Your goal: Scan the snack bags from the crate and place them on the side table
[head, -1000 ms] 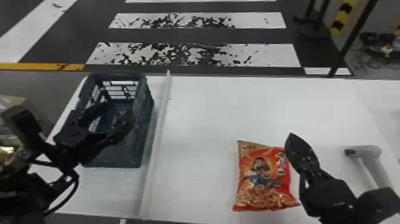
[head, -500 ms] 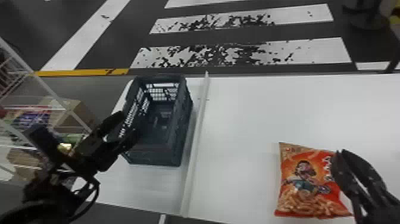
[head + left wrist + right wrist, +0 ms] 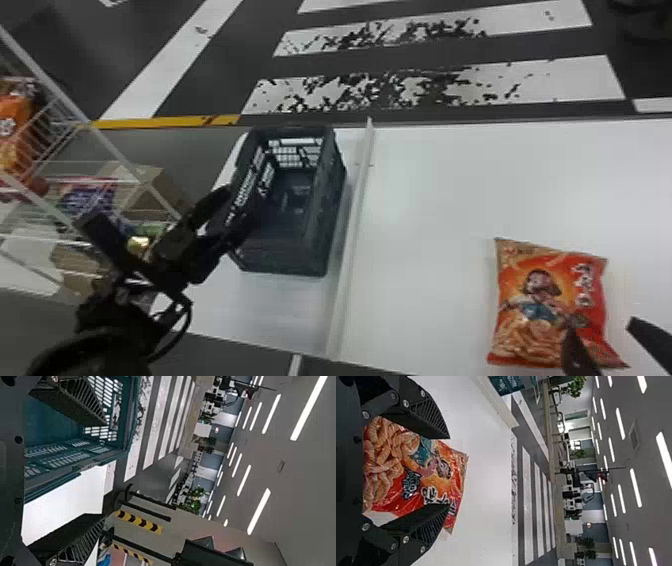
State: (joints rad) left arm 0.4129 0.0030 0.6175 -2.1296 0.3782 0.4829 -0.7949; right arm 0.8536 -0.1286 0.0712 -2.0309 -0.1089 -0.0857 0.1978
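Observation:
My left gripper [image 3: 215, 225] is open at the left wall of the dark crate [image 3: 325, 210], in which no bag can be made out. In the left wrist view the left gripper [image 3: 101, 469] has its fingers wide apart, with the crate [image 3: 75, 461] beyond. The right gripper [image 3: 605, 335] stands open over the red-orange snack bag [image 3: 550, 305], which lies on the white table [image 3: 450, 200]. In the right wrist view the bag [image 3: 431, 471] shows between the spread fingers of the right gripper [image 3: 449, 471]; contact cannot be told.
A pale raised divider [image 3: 352, 240] runs along the table just right of the crate. At the far left stands a white wire rack [image 3: 115, 150] with snack packs and cardboard boxes. Behind the table is a striped floor [image 3: 430, 85].
The head view has swung left, bringing the rack into view. My right gripper has gone from beside the bag, fingers close together, to over it with fingers spread.

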